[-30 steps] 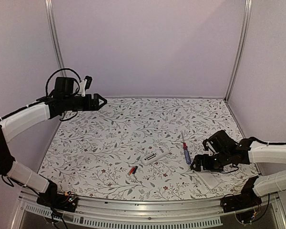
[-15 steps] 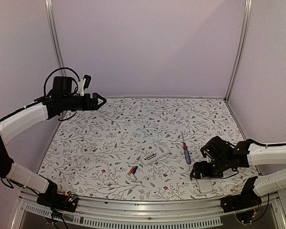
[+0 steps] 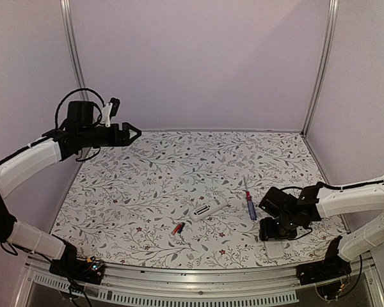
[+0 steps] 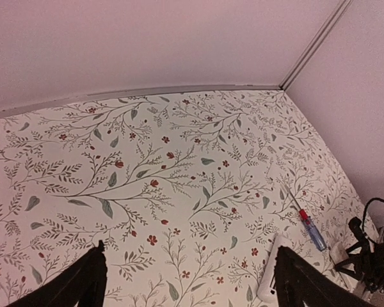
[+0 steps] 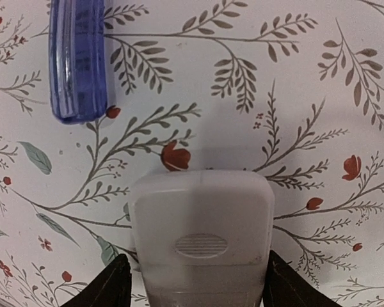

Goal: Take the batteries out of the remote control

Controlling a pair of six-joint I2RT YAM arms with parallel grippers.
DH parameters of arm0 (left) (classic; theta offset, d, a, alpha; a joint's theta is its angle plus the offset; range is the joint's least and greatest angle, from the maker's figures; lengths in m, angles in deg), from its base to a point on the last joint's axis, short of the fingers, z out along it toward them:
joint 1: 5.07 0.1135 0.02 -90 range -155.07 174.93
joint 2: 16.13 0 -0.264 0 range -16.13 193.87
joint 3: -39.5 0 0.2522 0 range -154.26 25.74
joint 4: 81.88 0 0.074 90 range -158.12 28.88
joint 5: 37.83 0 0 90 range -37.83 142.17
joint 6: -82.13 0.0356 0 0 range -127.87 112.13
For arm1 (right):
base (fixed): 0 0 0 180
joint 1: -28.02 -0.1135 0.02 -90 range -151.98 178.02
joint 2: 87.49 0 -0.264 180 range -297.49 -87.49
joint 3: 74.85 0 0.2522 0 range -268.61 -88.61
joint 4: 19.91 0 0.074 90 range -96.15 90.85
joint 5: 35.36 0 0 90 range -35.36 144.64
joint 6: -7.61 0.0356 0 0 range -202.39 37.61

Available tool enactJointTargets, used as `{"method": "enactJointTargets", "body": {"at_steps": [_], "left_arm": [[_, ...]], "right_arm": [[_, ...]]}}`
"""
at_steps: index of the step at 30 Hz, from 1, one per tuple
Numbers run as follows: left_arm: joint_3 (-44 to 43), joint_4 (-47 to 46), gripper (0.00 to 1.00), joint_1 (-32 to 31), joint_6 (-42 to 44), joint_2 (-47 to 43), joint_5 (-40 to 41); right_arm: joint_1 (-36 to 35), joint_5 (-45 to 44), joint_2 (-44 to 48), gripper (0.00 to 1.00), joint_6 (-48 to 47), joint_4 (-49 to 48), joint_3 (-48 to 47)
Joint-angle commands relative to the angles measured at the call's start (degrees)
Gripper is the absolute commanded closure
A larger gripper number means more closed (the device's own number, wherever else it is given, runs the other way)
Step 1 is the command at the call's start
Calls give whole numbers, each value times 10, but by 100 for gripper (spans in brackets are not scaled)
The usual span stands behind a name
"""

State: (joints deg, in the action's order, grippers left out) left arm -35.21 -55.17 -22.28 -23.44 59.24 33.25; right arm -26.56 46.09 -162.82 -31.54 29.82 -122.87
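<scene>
The remote control (image 3: 209,208) lay on the table (image 3: 128,192) left of the right gripper (image 3: 273,230), long axis slanting near-left to far-right, the batteries (image 3: 177,228) near its near end; that nearer claw straddled the white plate (image 5: 201,246), though I could not tell whether it gripped, while the far-off left gripper (image 3: 136,132) hung released.

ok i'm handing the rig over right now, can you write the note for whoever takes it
Left gripper: open, empty, raised at the far left.
Right gripper: low over the table, fingers flanking the white cover plate; whether it grips yet is unclear.
Batteries: out, lying on the table on the near side of the remote control; screwdriver to its right.
Done: cover off, batteries out.
Left: confirm the recess is empty, too small to tell here.
</scene>
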Motion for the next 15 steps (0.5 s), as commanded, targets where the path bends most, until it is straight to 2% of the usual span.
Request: {"method": "enactJointTargets", "body": {"at_steps": [1,4,11,15], "left_arm": [[7,5,9,2,6,-15,-6],[7,4,10,3,6,-13,-8],[15,0,9,12,10,-8,5],[39,-54,10,32,8,-9,-79]], "right_arm": [[-10,-64,-50,39,30,57,-29],[-10,-79,-55,55,23,64,-57],[-8,-60,-4,55,-91,57,-152],[-4,31,-8,54,-168,39,-221]]}}
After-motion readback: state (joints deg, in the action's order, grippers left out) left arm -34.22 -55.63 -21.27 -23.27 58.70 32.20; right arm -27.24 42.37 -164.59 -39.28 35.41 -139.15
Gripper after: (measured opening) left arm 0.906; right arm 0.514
